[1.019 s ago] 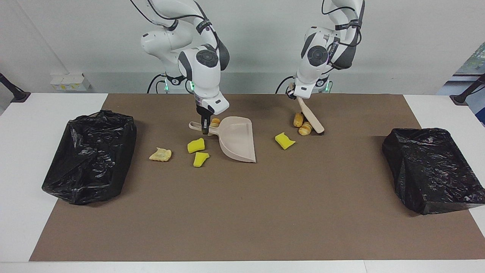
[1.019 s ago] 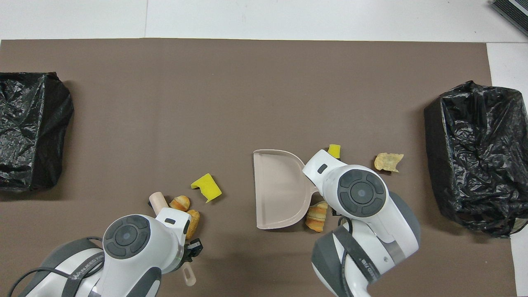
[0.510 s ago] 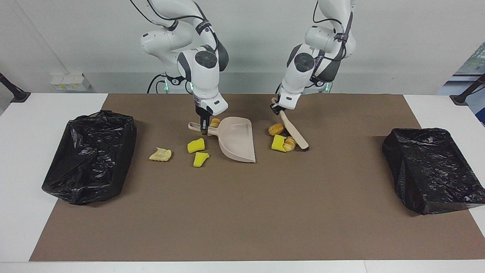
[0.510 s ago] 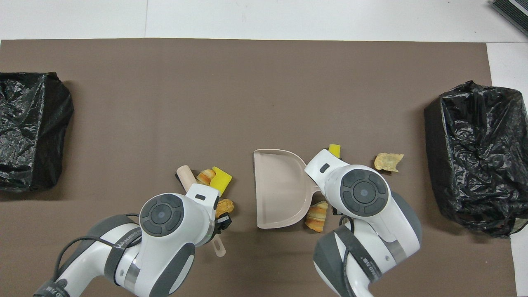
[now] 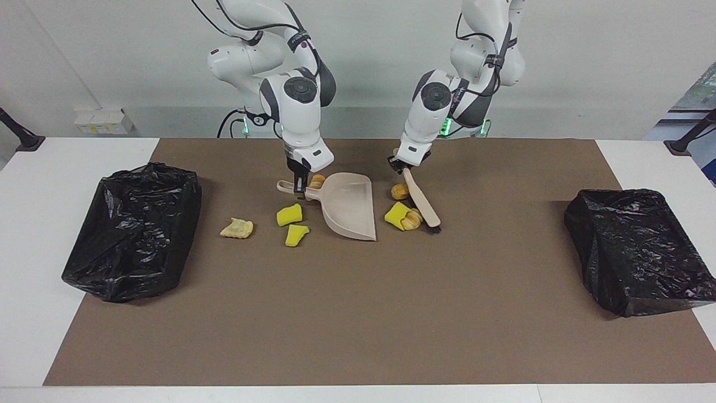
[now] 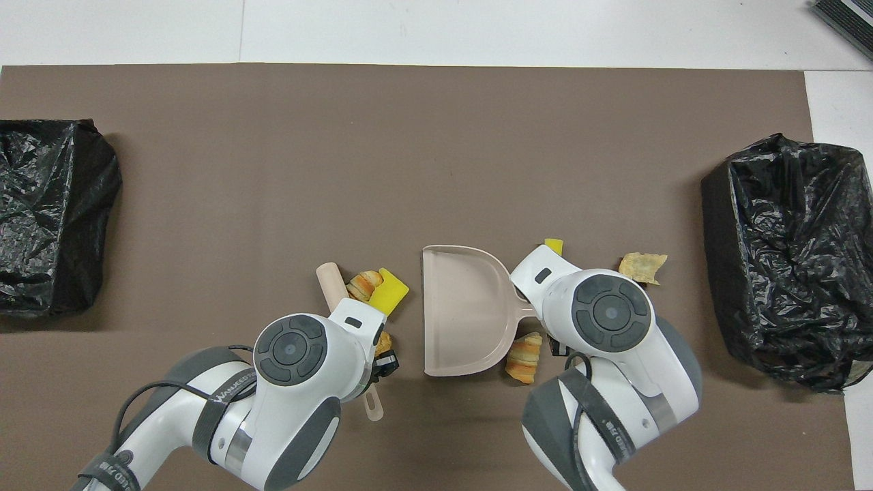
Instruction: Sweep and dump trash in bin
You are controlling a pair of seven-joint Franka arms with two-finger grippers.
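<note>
Left gripper (image 5: 404, 165), brush (image 5: 422, 199) nearer dustpan (image 5: 348, 207)

A white table (image 5: 33, 184) carried a brown mat (image 5: 358, 313). On the mat lay a beige dustpan (image 5: 349, 207), a brush (image 5: 423, 202), yellow sponge chunks (image 5: 290, 214) and tan bread pieces (image 5: 237, 228) near the robots. A black-lined bin (image 5: 134, 229) sat at each end of the table.

Brush (image 5: 422, 200) and three scraps (image 5: 404, 215) nearer dustpan (image 5: 349, 206)
</note>
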